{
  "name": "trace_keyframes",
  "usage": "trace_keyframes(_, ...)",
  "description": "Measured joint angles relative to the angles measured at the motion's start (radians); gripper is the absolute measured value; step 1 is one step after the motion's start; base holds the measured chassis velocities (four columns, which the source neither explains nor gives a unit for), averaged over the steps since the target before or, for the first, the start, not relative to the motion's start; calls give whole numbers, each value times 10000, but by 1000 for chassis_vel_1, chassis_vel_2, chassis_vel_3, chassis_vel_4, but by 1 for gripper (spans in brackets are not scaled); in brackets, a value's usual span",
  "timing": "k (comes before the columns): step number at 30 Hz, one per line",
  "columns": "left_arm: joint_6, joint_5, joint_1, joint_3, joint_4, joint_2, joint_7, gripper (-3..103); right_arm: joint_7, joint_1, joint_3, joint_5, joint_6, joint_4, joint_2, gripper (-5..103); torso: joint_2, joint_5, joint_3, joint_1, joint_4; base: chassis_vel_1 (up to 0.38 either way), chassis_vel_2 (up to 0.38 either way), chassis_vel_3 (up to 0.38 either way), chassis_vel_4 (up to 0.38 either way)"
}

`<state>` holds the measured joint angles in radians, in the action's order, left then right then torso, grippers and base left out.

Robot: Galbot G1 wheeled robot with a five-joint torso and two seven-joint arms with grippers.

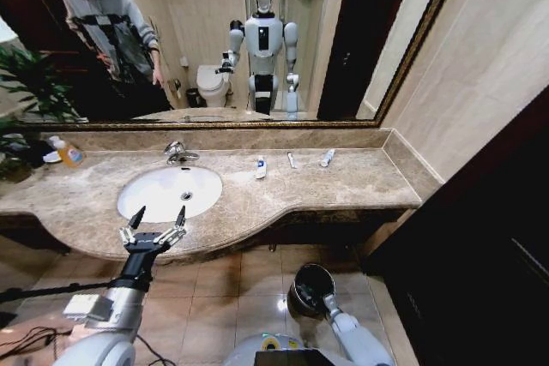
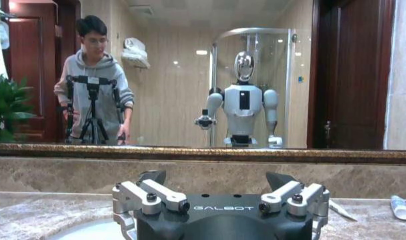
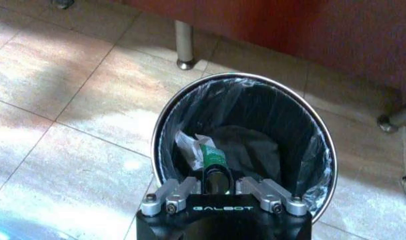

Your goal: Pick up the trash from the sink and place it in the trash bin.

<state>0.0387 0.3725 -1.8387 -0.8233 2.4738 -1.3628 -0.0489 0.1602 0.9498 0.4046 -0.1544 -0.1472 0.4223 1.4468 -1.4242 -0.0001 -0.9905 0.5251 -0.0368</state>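
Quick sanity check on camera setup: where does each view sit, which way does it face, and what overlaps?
Head view: on the head, facing down at the sink; the left pincer is open beside it, right arm low by the trash bin.
Left wrist view: behind the left pincer, facing the mirror.
Right wrist view: above the trash bin, looking in; right pincer over trash.
Shared: head and left wrist both show the white tube.

Black left gripper (image 2: 222,210) (white GALBOT lettering), silver screwed knuckles.
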Motion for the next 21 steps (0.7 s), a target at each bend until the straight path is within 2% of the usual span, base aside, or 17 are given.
trace_keyframes(9, 0, 0, 0, 0, 0, 0, 0, 100, -41, -47, -22, -2, 127, 28, -38, 19, 0, 1, 0, 0, 0, 0, 0, 0, 0)
trace_keyframes(12, 0, 0, 0, 0, 0, 0, 0, 100, -38, -25, -27, -3, 127, 70, -89, 35, 0, 1, 0, 0, 0, 0, 0, 0, 0)
trace_keyframes(13, 0, 0, 0, 0, 0, 0, 0, 100, -38, -25, -27, -3, 127, 70, -89, 35, 0, 1, 0, 0, 0, 0, 0, 0, 0)
trace_keyframes(16, 0, -1, 0, 0, 0, 0, 0, 100, -38, -10, -25, -2, 133, 122, -100, 46, 0, 1, 0, 0, 0, 0, 0, 0, 0)
trace_keyframes(17, 0, -1, 0, 0, 0, 0, 0, 100, -38, -10, -25, -2, 133, 122, -100, 46, 0, 1, 0, 0, 0, 0, 0, 0, 0)
trace_keyframes(19, 0, 0, 0, 0, 0, 0, 0, 100, -38, 10, -26, -1, 134, 171, -100, 57, 0, 1, 0, -1, 0, 0, 0, 0, 0)
trace_keyframes(20, 0, 0, 0, 0, 0, 0, 0, 100, -38, 10, -26, -1, 134, 171, -100, 57, 0, 1, 0, -1, 0, 0, 0, 0, 0)
trace_keyframes(21, 0, 0, 0, 0, 0, 0, 0, 100, -38, 14, -29, -1, 135, 186, -98, 62, 0, 1, 0, -1, 0, 0, 0, 0, 0)
